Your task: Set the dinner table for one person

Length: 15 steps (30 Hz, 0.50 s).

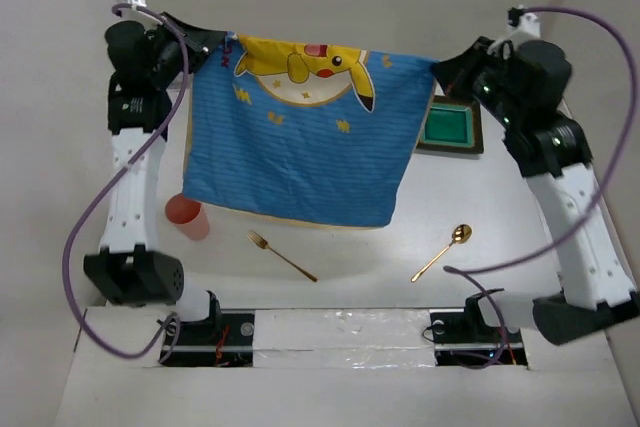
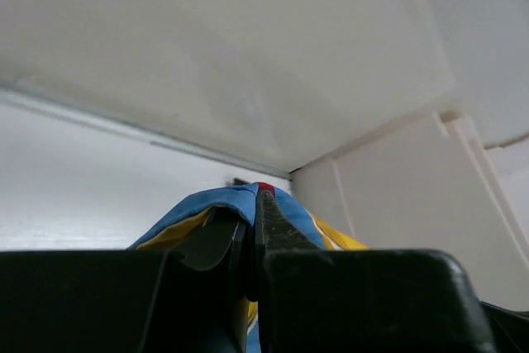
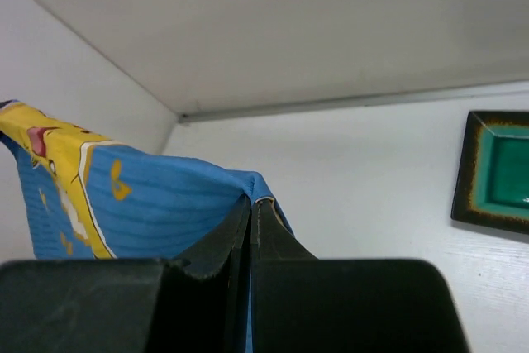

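Left gripper (image 1: pixel 222 47) and right gripper (image 1: pixel 440 69) each clenched on a top corner of the blue cartoon placemat (image 1: pixel 300 137); we judge its hanging hem, seemingly just above the dinner table (image 1: pixel 490 212), could topple the orange cup (image 1: pixel 187 215) or drag the fork (image 1: pixel 280 254).

The blue pinstriped cloth placemat (image 1: pixel 300 147) carries a yellow cartoon print; the square glazed dish (image 1: pixel 450 125) is green, dark-rimmed; the flat matte tabletop (image 1: pixel 500 202) is white.
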Each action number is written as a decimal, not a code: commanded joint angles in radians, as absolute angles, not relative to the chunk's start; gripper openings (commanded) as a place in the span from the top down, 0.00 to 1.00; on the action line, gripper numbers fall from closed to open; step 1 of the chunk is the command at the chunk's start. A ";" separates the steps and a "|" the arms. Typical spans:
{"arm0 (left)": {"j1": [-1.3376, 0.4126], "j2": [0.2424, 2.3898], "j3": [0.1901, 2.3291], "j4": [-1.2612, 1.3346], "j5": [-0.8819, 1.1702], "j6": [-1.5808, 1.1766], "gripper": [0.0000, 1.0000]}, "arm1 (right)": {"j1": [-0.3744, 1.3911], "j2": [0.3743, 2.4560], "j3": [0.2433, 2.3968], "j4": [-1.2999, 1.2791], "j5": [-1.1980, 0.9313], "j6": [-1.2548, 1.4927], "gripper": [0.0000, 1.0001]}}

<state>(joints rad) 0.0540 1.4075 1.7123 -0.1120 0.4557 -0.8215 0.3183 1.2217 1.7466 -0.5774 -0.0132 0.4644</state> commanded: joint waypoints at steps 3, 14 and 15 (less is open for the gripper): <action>0.098 1.560 1.752 -0.065 0.443 -0.854 1.00 | 0.232 1.435 1.816 -0.341 -0.215 0.520 1.00; 0.149 1.637 1.793 0.207 0.578 -1.008 1.00 | 0.144 1.783 2.335 -0.450 -0.333 0.540 1.00; 0.149 1.629 1.732 0.215 0.583 -0.996 1.00 | 0.135 1.770 2.292 -0.439 -0.359 0.540 1.00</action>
<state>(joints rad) 0.1394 1.6863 1.7454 0.0547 0.5259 -0.9833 0.1616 1.8389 2.2677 -0.5053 -0.2909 0.5320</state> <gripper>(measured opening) 0.007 0.019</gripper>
